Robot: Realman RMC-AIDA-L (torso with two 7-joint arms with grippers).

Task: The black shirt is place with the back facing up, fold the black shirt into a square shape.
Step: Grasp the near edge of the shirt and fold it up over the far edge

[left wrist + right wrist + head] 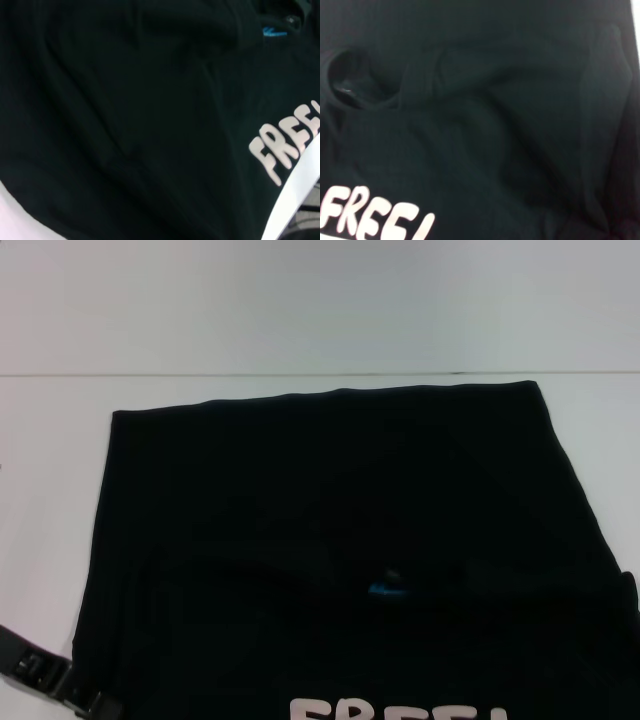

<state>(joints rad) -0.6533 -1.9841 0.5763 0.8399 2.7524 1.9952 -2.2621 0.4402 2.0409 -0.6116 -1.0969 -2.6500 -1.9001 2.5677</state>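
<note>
The shirt (340,530) was spread on the table (300,310), lettering (400,710) upward; both grippers held its fabric.

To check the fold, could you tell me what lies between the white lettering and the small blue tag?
Only plain black shirt fabric lies between lettering and blue tag, per the head view.

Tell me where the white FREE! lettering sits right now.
In the head view the white lettering lies on the black shirt at its near edge, slightly right of centre and partly cut off by the bottom of the picture, below a small blue tag.
</note>
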